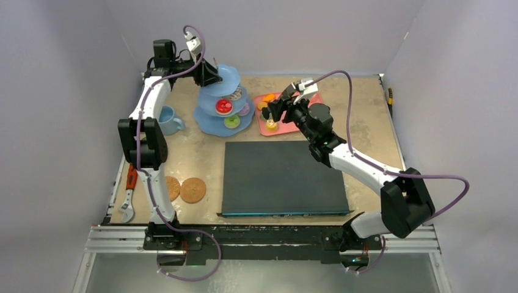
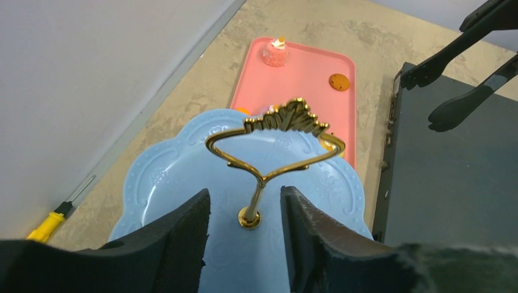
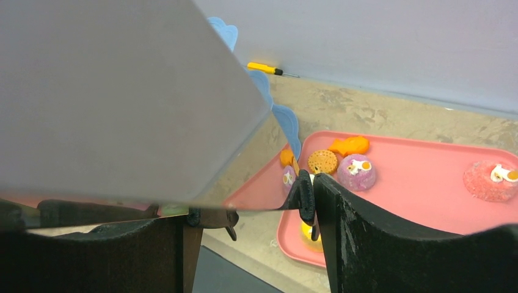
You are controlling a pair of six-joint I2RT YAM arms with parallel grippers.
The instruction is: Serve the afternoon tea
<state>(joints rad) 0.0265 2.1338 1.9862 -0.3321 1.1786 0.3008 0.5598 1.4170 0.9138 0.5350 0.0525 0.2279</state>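
The light-blue three-tier stand (image 1: 211, 119) stands at the back left and carries red (image 1: 224, 105), green (image 1: 231, 121) and purple cakes. My left gripper (image 1: 211, 73) is open above its top tier (image 2: 159, 177). Its fingers (image 2: 244, 198) straddle the gold handle's stem (image 2: 255, 201) without touching it. My right gripper (image 1: 293, 110) is partly open around the black tongs (image 3: 303, 195). The tong tips are high above a yellow cake (image 3: 307, 237) on the pink tray (image 3: 427, 201). A purple cake (image 3: 356, 172) and a pink-red cake (image 3: 488, 180) also sit there. The light-blue mug (image 1: 168, 119) stands left of the stand.
A large dark flat slab (image 1: 284, 177) fills the table's middle. Two round brown discs (image 1: 192, 189) lie at the front left beside an orange-handled tool (image 1: 130, 178). A yellow screwdriver (image 3: 264, 67) lies by the back wall. A biscuit (image 3: 322, 161) and an orange piece (image 3: 349, 145) lie on the tray.
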